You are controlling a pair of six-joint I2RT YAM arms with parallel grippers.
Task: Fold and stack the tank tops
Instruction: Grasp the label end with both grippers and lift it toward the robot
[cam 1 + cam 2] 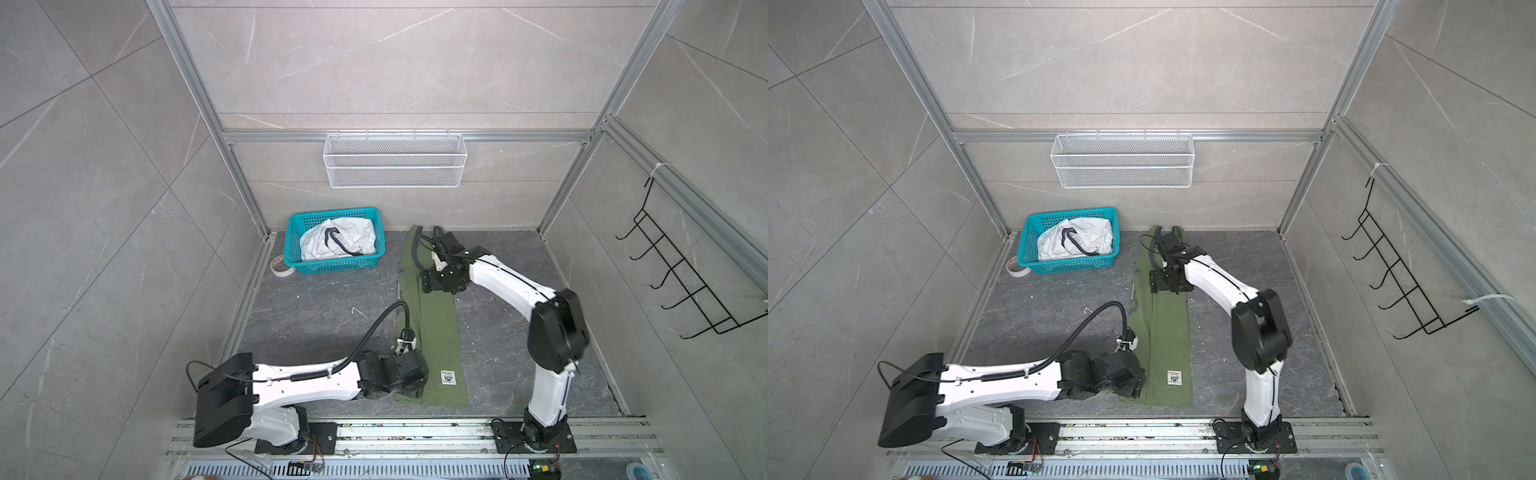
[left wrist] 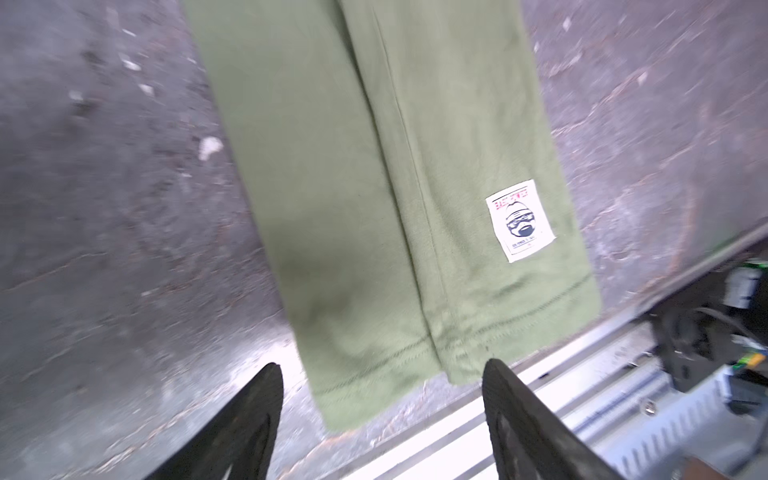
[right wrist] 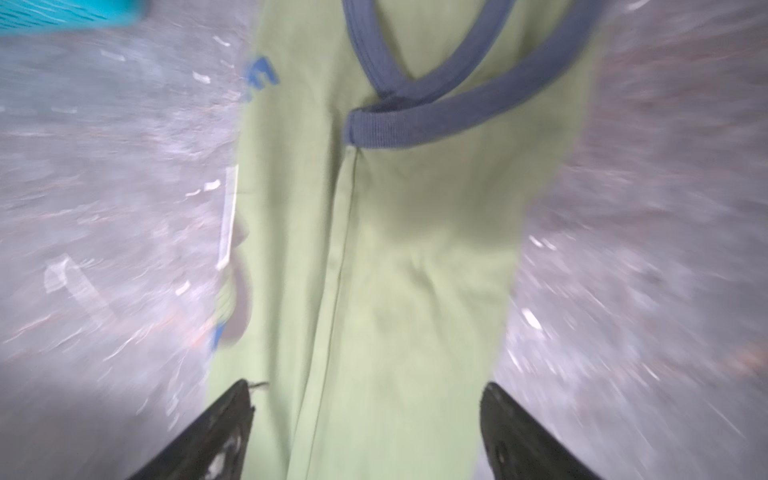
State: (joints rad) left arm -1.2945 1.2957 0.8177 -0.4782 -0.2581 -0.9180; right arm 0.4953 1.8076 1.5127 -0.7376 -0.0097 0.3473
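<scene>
**A:** The olive green cotton tank top (image 1: pixel 436 332), folded into a long narrow strip, lay on the dark stone table (image 1: pixel 332 324); the left gripper (image 2: pixel 382 370) hung spread and empty at its hem (image 2: pixel 374 357); the right gripper (image 3: pixel 365 386), equally empty, above its grey-trimmed straps (image 3: pixel 415 124).

**B:** The likely hazard: a pinch catching one layer only; the strip would splay on lifting; the crumpled white tank top (image 1: pixel 336 241) waited in the teal plastic basket (image 1: pixel 332 266).
</scene>
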